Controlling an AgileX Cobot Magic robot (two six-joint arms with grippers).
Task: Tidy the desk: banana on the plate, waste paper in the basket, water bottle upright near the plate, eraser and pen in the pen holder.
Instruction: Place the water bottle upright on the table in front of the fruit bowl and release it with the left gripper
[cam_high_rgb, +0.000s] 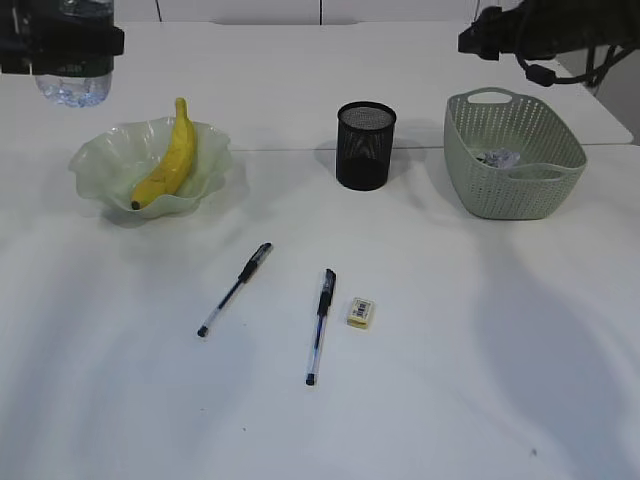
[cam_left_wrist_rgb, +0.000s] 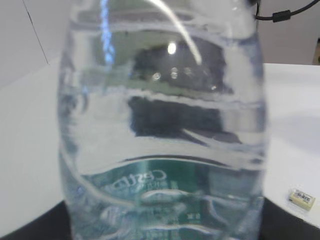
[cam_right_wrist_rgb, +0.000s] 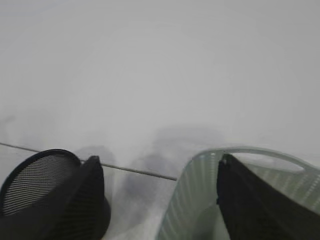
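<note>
A yellow banana (cam_high_rgb: 170, 160) lies in the pale green plate (cam_high_rgb: 100, 160) at the back left. Above and just left of the plate, my left gripper (cam_high_rgb: 60, 45) is shut on a clear water bottle (cam_high_rgb: 72, 85), held in the air; the bottle (cam_left_wrist_rgb: 160, 125) fills the left wrist view. Two pens (cam_high_rgb: 235, 288) (cam_high_rgb: 320, 325) and a yellow eraser (cam_high_rgb: 361, 312) lie on the table in front. The black mesh pen holder (cam_high_rgb: 365, 145) stands mid-back. Crumpled waste paper (cam_high_rgb: 497, 158) lies in the green basket (cam_high_rgb: 515, 190). My right gripper (cam_right_wrist_rgb: 157, 165) hangs open and empty above the basket's left rim.
The white table has a seam line (cam_right_wrist_rgb: 135, 171) running behind the pen holder (cam_right_wrist_rgb: 35, 185) and the basket (cam_right_wrist_rgb: 200, 185). The eraser (cam_left_wrist_rgb: 301, 198) shows at the lower right of the left wrist view. A black cable hangs from the right arm (cam_high_rgb: 560, 30).
</note>
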